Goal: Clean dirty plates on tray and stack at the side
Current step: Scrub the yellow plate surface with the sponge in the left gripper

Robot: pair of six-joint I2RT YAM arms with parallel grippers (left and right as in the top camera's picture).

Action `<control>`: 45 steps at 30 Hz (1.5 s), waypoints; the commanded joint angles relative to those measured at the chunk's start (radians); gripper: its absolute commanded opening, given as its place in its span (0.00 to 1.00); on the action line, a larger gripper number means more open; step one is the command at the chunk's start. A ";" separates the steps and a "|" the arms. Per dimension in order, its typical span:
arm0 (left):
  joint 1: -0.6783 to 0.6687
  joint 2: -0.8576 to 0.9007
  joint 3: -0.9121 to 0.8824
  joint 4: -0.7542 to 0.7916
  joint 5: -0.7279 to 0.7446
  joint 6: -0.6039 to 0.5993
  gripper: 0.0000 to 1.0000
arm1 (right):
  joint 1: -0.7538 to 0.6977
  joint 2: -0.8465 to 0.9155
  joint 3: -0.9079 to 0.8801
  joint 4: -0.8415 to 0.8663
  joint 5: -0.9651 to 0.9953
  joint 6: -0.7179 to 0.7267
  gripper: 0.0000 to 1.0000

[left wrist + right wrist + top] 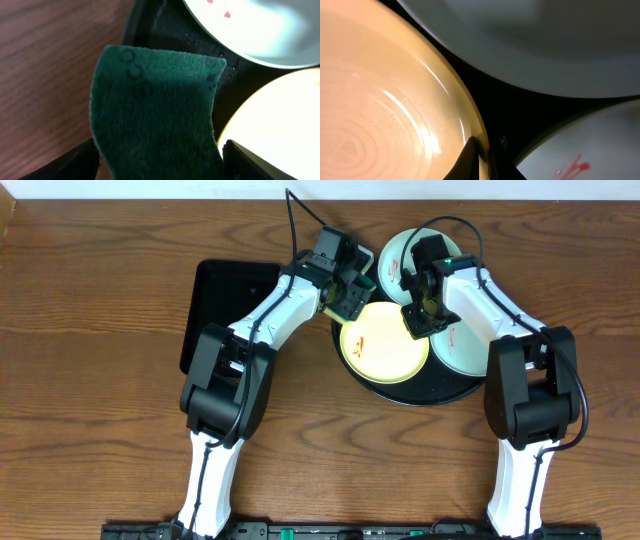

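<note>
Slipping feared: rim of pale yellow round plate (pixel 385 345) at right gripper (pixel 418 315), closure cannot be told; green scouring pad (pixel 155 110) between left gripper's closing fingers.

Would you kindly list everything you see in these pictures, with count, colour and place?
table: one, brown wood, under everything
round tray: one, black, right of centre
rectangular tray: one, black, left of the round tray
yellow plate: one, pale, front of the round tray
mint plates: two, pale with red marks, back and right of the round tray
scouring pad: one, green, in the left gripper
left gripper: closing on the scouring pad
right gripper: at the yellow plate's rim, grip unclear
</note>
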 commanded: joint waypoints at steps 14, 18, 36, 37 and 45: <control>-0.004 -0.070 0.015 -0.019 -0.085 -0.052 0.14 | 0.019 0.012 -0.008 -0.002 -0.053 0.010 0.01; -0.001 -0.136 0.015 -0.032 -0.085 -0.174 0.14 | 0.019 0.012 -0.008 -0.002 -0.053 0.039 0.01; -0.063 -0.175 -0.074 -0.259 0.194 -0.584 0.14 | 0.024 0.012 -0.008 -0.002 -0.089 0.306 0.02; -0.071 -0.169 -0.085 -0.249 0.170 -0.602 0.14 | 0.024 0.012 -0.008 -0.001 -0.113 0.305 0.02; -0.109 -0.137 -0.164 -0.066 0.116 -0.631 0.23 | 0.025 0.012 -0.008 0.002 -0.142 0.305 0.02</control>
